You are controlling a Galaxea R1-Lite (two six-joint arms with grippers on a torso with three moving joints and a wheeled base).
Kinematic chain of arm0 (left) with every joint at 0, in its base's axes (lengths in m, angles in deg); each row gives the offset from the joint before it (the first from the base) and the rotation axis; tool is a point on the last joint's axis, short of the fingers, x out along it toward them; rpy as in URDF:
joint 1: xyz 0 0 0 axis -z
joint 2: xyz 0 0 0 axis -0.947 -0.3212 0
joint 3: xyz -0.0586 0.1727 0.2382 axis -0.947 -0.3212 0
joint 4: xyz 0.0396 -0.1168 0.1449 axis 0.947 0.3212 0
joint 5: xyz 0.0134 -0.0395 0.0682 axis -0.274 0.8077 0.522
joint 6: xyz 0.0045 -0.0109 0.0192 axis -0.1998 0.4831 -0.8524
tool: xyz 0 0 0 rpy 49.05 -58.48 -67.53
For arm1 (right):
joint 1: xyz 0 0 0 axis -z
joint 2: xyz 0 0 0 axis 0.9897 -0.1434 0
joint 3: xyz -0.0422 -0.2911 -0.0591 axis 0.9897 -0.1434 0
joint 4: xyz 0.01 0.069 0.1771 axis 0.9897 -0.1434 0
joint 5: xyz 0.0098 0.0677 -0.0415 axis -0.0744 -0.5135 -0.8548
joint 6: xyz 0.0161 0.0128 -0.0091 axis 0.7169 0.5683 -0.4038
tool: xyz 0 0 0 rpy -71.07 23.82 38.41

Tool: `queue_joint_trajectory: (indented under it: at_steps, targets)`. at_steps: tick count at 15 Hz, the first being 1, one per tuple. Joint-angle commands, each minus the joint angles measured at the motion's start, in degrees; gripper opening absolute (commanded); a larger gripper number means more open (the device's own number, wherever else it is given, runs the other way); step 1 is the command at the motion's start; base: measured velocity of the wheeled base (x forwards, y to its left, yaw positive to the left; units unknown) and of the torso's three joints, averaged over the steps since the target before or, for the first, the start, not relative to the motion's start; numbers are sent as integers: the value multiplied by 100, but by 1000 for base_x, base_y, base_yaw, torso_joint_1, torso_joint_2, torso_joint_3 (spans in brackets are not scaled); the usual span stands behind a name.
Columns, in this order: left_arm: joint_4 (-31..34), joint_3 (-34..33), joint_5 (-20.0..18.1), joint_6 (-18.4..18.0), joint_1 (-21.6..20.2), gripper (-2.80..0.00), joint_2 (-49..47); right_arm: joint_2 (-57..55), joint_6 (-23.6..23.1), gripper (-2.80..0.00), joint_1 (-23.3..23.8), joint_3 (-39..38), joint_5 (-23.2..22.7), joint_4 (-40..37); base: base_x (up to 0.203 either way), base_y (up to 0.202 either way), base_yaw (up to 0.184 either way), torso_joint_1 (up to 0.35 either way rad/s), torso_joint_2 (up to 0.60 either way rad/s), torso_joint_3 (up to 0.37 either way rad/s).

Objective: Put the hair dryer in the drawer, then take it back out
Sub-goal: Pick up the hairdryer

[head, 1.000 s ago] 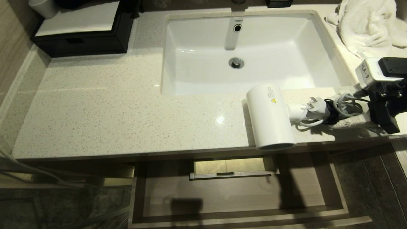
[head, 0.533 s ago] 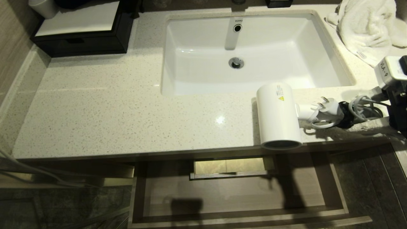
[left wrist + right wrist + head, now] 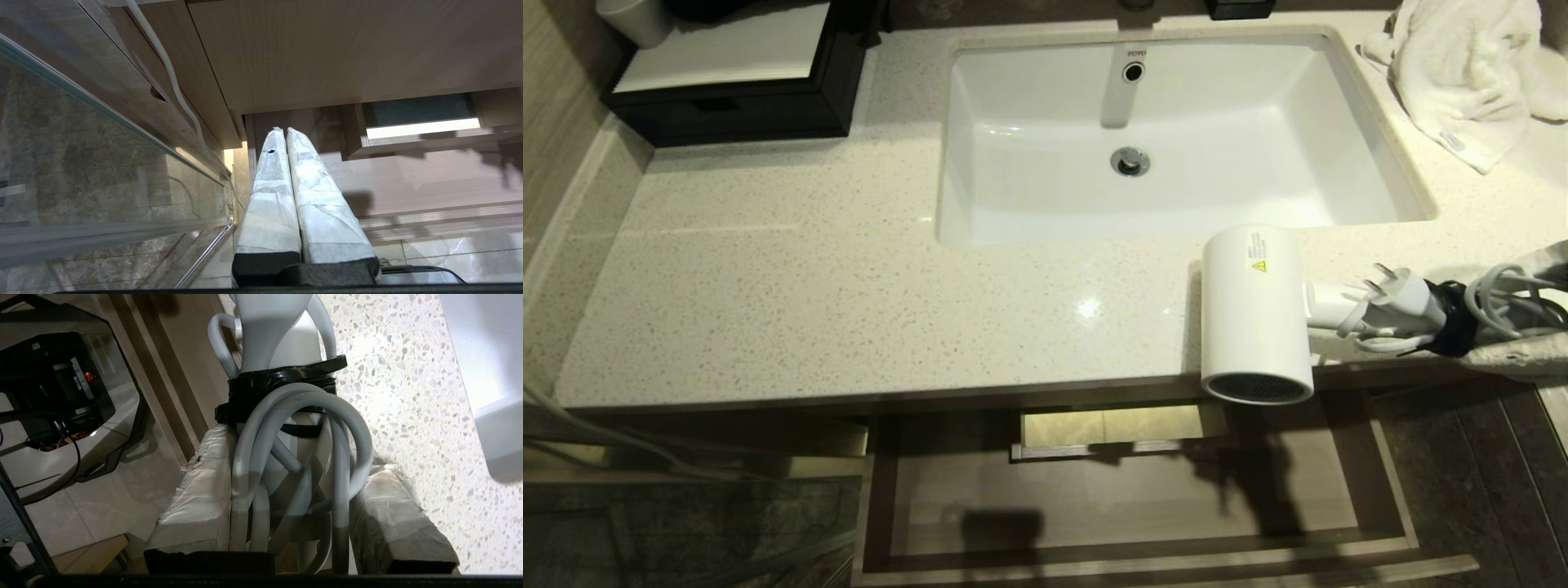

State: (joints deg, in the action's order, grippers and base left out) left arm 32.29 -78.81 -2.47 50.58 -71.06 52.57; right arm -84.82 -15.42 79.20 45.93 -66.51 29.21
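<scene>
The right pincer (image 3: pixel 292 490) grips the dryer (image 3: pixel 1254 314) by its handle and bundled cord at the counter (image 3: pixel 849 278) edge. Step 1 is in hand; next, it must lower toward 6 o'clock into the open drawer (image 3: pixel 1135 498). The left pincer (image 3: pixel 286 163) hangs closed.

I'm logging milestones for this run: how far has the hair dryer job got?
Done: the drawer stands pulled out and holds nothing. In hand: the right gripper has its jaws closed on the hair dryer at its handle and bundled cord, barrel at the countertop edge. Left: lowering it in, taking it out. The left gripper hangs shut, idle.
</scene>
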Motion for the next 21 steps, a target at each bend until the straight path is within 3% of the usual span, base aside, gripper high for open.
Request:
queue_joint_trajectory:
  at_steps: [1,9,21]
  targets:
    - [0,-5,0,-2,-3,-280,0,436,90,-280,55,-219,-21,-12,0,0,0,0,0,0]
    - [0,-1,0,5,-11,-280,0,1165,309,-280,224,-855,-24,-21,0,0,0,0,0,0]
    - [0,-9,0,-2,-3,-280,0,1677,901,-280,220,-944,-46,-16,0,0,0,0,0,0]
